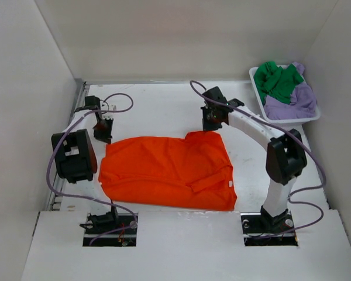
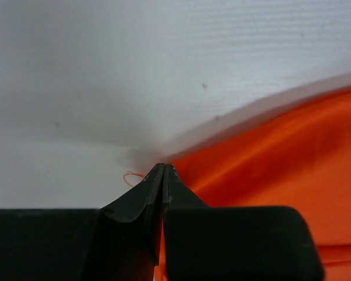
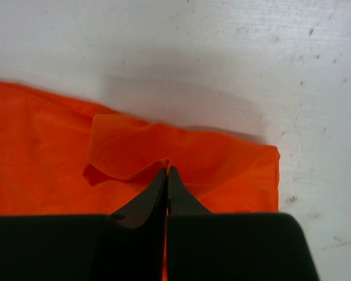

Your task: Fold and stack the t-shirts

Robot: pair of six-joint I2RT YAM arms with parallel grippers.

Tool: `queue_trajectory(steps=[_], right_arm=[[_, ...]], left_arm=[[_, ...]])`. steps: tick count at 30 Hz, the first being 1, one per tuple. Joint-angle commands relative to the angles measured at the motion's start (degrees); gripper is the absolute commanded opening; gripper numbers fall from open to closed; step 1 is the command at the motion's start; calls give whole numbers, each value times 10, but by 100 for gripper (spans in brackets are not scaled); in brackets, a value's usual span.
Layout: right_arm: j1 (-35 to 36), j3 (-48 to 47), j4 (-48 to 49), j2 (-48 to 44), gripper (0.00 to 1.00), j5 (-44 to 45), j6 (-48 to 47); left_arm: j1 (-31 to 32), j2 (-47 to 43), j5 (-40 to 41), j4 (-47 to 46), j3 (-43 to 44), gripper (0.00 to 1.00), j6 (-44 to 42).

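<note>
The orange t-shirt [image 1: 167,171] lies spread on the white table, partly folded. My left gripper [image 1: 103,136] is shut on its far left corner [image 2: 269,158]; orange cloth shows between the jaws. My right gripper [image 1: 211,126] is shut on its far right corner, where the cloth [image 3: 181,146] bunches up at the fingertips. The green t-shirt [image 1: 279,81] and the lavender t-shirt [image 1: 295,100] lie crumpled in the white basket [image 1: 255,81] at the far right.
White walls close in the table at the back and both sides. The basket stands against the right wall. A raised white ledge [image 1: 187,243] runs along the near edge by the arm bases.
</note>
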State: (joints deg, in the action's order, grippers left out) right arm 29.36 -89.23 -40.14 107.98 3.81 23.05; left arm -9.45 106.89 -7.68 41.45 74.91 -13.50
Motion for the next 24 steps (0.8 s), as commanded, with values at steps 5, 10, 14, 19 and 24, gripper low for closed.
queue_trajectory(steps=[5, 10, 14, 19, 24], right_arm=[[48, 143, 66, -146, 0, 22, 55], [71, 270, 95, -232, 0, 26, 104], [74, 310, 128, -245, 0, 9, 128], [83, 289, 150, -216, 0, 4, 131], [92, 275, 151, -195, 0, 6, 131]], left_arm=[[23, -197, -6, 6, -77, 0, -105], [26, -263, 16, 10, -177, 0, -156], [26, -252, 41, -64, -189, 17, -125], [14, -184, 30, -119, -80, 44, -28], [-7, -86, 16, -98, -7, 53, 34]])
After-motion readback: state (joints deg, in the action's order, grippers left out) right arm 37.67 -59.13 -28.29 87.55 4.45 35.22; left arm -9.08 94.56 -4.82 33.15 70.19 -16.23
